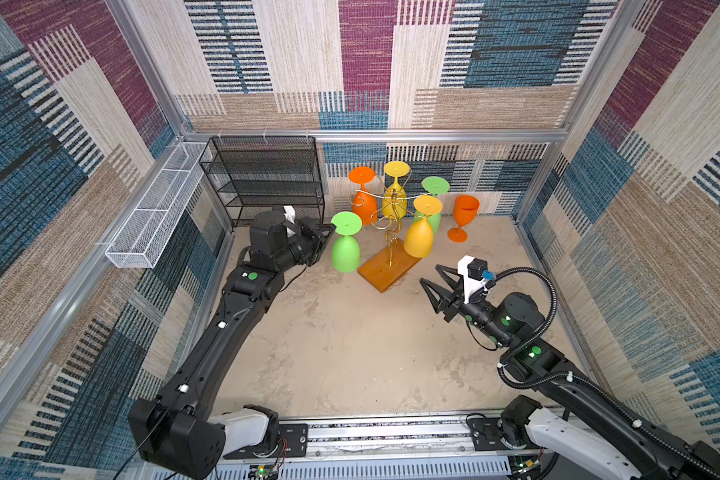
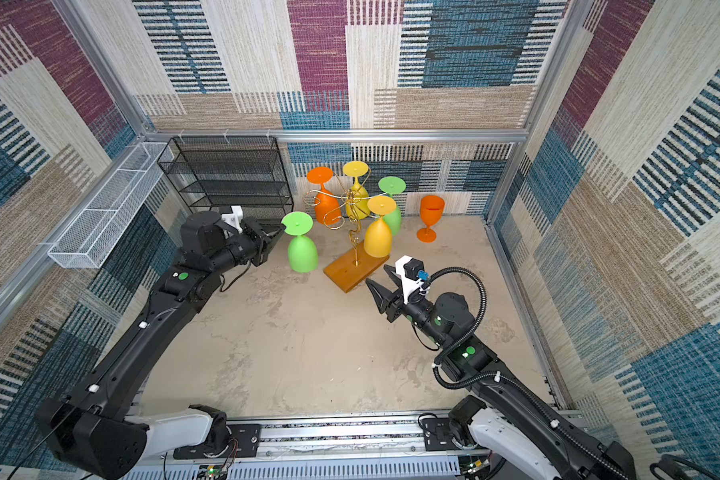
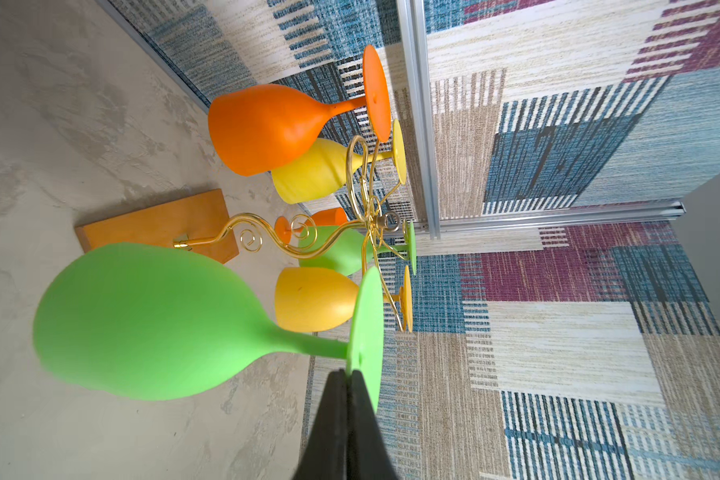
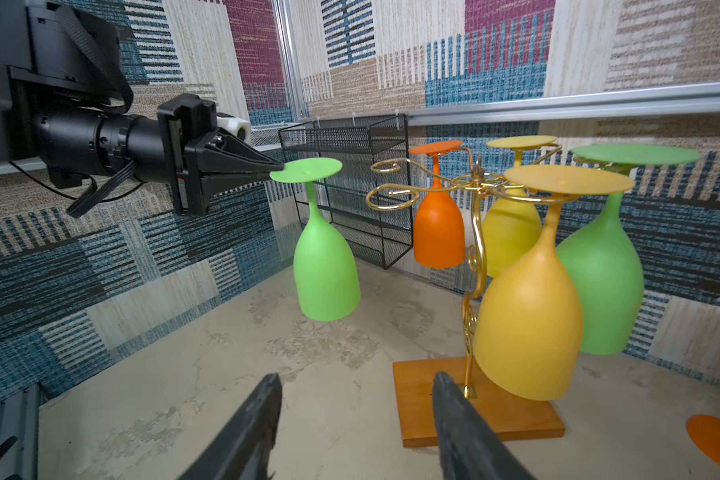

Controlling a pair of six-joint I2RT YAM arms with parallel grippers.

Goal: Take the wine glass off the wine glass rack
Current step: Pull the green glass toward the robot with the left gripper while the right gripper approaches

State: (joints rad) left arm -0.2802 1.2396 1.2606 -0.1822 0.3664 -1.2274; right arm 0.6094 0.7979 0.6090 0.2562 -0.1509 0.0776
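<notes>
green wine glass (image 1: 345, 254) inverted, matte, foot pinched by left gripper (image 1: 333, 227)

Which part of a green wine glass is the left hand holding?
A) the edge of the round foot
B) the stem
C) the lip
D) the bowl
A: the left hand is shut on the edge of the flat foot of the green wine glass, whose bowl hangs downward.

The wine glass (image 1: 345, 254) is lime green, the wine glass rack (image 1: 385, 271) gold with an orange-brown base.
</notes>
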